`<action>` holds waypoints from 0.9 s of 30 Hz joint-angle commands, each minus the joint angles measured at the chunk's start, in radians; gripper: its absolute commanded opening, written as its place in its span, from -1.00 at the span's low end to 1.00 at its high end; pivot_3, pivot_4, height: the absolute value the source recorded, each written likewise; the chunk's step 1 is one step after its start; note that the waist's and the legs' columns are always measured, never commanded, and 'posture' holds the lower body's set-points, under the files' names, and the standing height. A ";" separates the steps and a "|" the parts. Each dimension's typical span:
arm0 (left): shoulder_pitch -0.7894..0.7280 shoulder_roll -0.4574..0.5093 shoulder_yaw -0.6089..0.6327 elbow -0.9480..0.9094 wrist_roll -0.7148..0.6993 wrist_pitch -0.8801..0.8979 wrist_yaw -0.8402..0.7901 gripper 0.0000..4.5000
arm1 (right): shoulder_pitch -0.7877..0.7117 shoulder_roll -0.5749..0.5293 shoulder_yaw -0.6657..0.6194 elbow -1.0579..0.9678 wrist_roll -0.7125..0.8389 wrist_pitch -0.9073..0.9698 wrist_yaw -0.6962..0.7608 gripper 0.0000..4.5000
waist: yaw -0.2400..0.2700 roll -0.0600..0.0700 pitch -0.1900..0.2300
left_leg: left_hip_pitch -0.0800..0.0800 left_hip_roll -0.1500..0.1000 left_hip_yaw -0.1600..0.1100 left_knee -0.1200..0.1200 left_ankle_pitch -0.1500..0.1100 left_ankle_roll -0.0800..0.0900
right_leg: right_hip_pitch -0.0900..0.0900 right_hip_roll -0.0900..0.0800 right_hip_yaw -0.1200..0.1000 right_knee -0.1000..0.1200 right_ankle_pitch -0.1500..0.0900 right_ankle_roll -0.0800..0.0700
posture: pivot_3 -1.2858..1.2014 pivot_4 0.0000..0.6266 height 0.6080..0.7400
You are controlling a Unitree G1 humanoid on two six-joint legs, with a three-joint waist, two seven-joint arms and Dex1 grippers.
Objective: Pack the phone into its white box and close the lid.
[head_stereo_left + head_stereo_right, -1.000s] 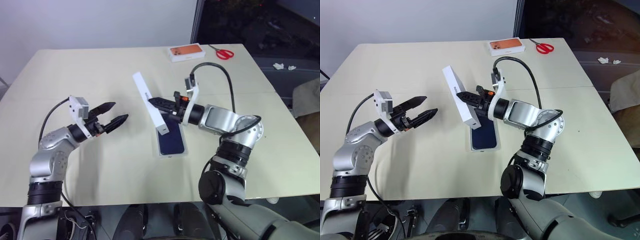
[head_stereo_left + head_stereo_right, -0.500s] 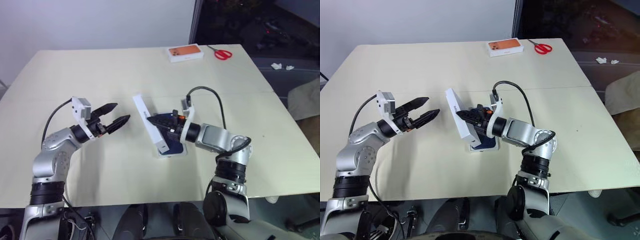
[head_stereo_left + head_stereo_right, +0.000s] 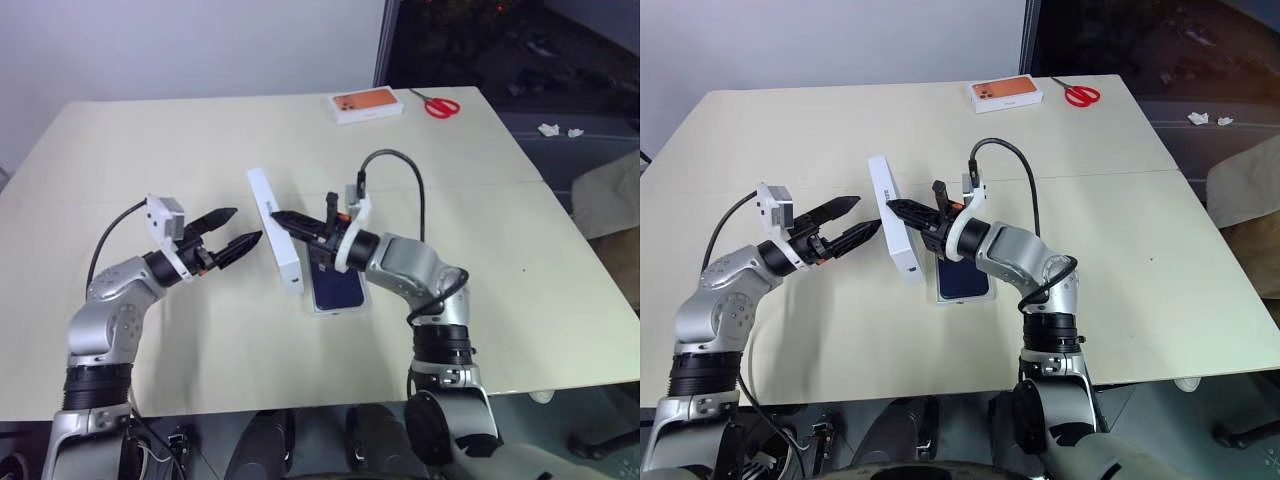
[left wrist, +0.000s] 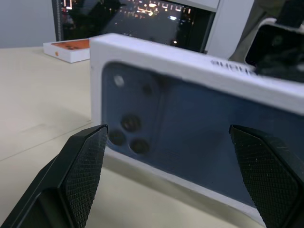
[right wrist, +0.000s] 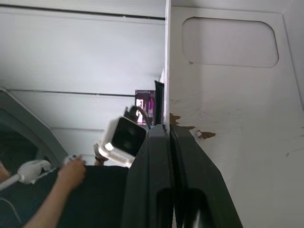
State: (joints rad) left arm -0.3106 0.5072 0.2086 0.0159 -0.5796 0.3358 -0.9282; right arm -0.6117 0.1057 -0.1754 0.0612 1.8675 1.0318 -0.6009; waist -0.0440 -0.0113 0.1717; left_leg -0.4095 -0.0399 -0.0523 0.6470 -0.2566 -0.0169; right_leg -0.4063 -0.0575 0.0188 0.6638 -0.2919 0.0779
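Two grippers flank lid (image 3: 274, 230). Left gripper (image 3: 240, 231): jaws spread, empty, just left of lid. Lid: on edge, raised off counter (image 3: 150, 140). Right gripper (image 3: 282, 219): jaws clenched on lid wall. Phone (image 3: 337, 283) in white box (image 3: 340, 309), just right of lid.

Head stereo pair: set high, facing forward and down over the surface (image 3: 120, 150), both eyes sharing its whole top and both arms. Left wrist camera: close, level, facing the lid (image 4: 199, 123), orange-printed box (image 4: 66, 49) at 10 o'clock. Right wrist camera: close against the lid's white inside.
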 commanded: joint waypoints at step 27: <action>0.066 -0.183 -0.134 -0.015 0.033 -0.055 0.016 -1.00 | 0.125 -0.271 0.112 -0.142 -0.209 -0.033 0.281 0.07 | 0.006 0.000 0.000 | 0.000 0.000 0.000 0.000 0.000 0.000 | 0.001 -0.001 0.000 -0.001 0.000 0.000 | 0.03 -0.52 1.00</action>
State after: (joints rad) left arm -0.2271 0.3278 0.0805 0.0214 -0.5512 0.3007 -0.9130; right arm -0.4705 -0.1517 -0.0604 -0.0193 1.6834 0.9973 -0.3604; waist -0.0380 -0.0115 0.1717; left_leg -0.4097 -0.0397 -0.0523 0.6474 -0.2568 -0.0167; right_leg -0.4054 -0.0580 0.0185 0.6630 -0.2919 0.0779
